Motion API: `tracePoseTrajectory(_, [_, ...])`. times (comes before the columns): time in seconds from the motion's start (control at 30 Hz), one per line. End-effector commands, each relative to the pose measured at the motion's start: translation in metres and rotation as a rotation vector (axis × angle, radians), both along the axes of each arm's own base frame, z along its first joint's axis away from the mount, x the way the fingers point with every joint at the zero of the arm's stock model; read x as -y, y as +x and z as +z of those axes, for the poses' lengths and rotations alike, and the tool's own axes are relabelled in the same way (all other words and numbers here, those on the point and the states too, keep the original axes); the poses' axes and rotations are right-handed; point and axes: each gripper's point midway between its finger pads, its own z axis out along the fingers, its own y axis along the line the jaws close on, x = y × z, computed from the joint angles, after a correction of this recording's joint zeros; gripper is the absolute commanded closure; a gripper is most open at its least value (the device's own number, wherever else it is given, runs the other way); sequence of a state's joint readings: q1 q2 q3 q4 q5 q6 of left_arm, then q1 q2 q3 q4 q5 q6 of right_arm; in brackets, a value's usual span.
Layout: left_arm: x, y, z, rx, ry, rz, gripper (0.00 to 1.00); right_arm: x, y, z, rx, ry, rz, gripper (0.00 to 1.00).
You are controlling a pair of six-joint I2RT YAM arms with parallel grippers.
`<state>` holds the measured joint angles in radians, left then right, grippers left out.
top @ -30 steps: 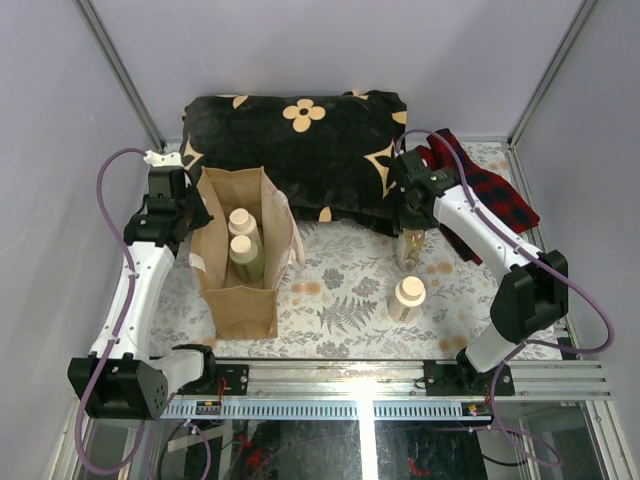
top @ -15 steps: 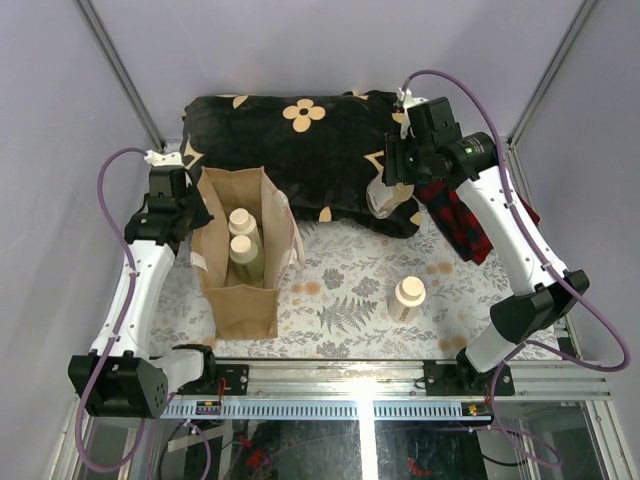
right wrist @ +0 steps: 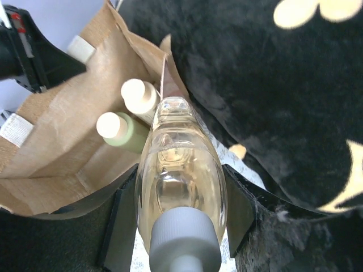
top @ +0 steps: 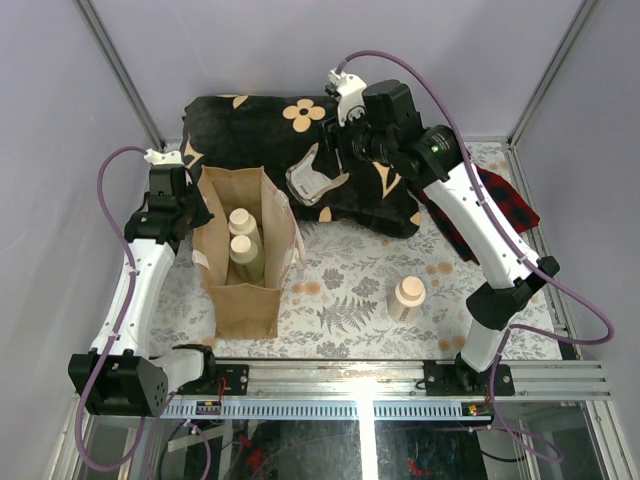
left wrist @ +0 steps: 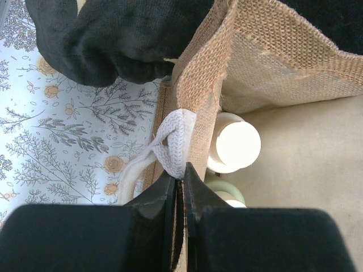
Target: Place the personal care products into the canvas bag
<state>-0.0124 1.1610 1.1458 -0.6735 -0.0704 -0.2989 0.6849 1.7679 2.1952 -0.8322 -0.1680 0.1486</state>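
Well, I clamp the likely slick amber bottle (right wrist: 180,164) mid-body with my right gripper (right wrist: 179,218), left gripper (left wrist: 181,177) pinching the floppy canvas bag (left wrist: 205,96).

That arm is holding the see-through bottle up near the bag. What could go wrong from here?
The clear bottle is smooth and rounded, and the right gripper clamps only its sides, so it might slip out over the black cloth. The canvas bag has a narrow mouth already holding two bottles; the new one could catch the rim or their caps. The left gripper pinches just one edge, so a knock might tip the bag.
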Motion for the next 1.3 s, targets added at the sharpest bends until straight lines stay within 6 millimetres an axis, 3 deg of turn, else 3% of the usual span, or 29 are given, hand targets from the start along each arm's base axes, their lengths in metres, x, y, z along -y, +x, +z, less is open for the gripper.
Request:
tracePoseTrajectory(0.0, [-0.003, 0.010, 0.011, 0.047, 0.002, 0.023, 1.00, -0.024, -0.010, 0.107, 0.276, 0.233, 0.122, 0.99])
tracePoseTrajectory(0.2, [-0.005, 0.010, 0.013, 0.052, 0.007, 0.027, 1.00, -0.052, -0.028, 0.106, 0.262, 0.278, 0.253, 0.99])
tracePoseTrajectory(0.67, [-0.002, 0.008, 0.013, 0.052, -0.004, 0.020, 1.00, -0.110, -0.066, 0.059, 0.157, 0.245, 0.466, 0.99])
tracePoseTrajectory(1.03, [-0.001, 0.005, 0.018, 0.066, -0.003, 0.010, 1.00, -0.151, -0.114, 0.014, 0.052, 0.195, 0.629, 0.99])
tracePoseTrajectory(1.27, [0.000, 0.002, 0.018, 0.066, -0.006, 0.004, 1.00, -0.167, -0.122, -0.031, -0.022, 0.155, 0.660, 0.99])
